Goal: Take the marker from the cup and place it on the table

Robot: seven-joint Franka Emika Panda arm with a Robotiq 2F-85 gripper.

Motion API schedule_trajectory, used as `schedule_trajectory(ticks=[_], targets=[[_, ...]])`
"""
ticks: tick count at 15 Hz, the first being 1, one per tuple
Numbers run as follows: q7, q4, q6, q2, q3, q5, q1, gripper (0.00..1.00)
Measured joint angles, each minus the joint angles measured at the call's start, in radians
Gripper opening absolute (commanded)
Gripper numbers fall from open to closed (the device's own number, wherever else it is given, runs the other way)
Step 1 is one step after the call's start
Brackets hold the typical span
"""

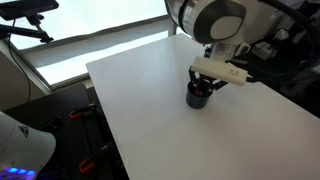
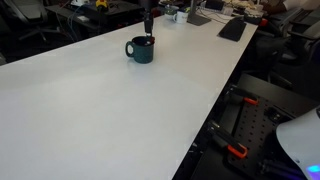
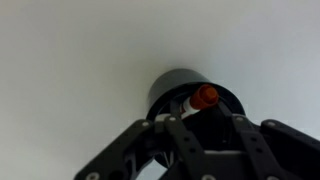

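The dark green cup (image 1: 199,97) stands on the white table (image 1: 150,110) and also shows in an exterior view (image 2: 139,50). The marker (image 3: 203,98), white with a red cap, leans inside the cup (image 3: 165,90); its red tip shows at the rim (image 2: 150,40). My gripper (image 3: 204,118) reaches straight down into the cup (image 1: 203,86), its dark fingers drawn in on both sides of the marker just below the cap. The marker's lower part and the fingertips are hidden in the dark cup.
The table's edge (image 1: 105,120) drops off beside dark floor and equipment. A keyboard (image 2: 233,28) and clutter lie at the table's far end. Red-handled tools (image 2: 236,152) sit below the table edge.
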Motion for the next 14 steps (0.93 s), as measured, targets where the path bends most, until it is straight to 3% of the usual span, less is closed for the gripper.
schedule_trajectory(ticks=[2, 3, 4, 6, 9, 11, 14], targets=[[0.0, -0.001, -0.002, 0.0, 0.0, 0.0, -0.003, 0.84], [0.0, -0.001, -0.005, 0.0, -0.001, 0.0, -0.005, 0.58], [0.0, -0.001, -0.009, 0.0, -0.001, 0.0, -0.006, 0.45], [0.0, -0.001, -0.016, 0.0, -0.001, 0.0, -0.008, 0.38], [0.0, -0.001, -0.023, 0.0, -0.001, 0.0, -0.013, 0.12], [0.0, -0.001, -0.025, 0.0, -0.001, 0.0, -0.016, 0.01], [0.0, -0.001, -0.027, 0.0, -0.001, 0.002, -0.017, 0.05]])
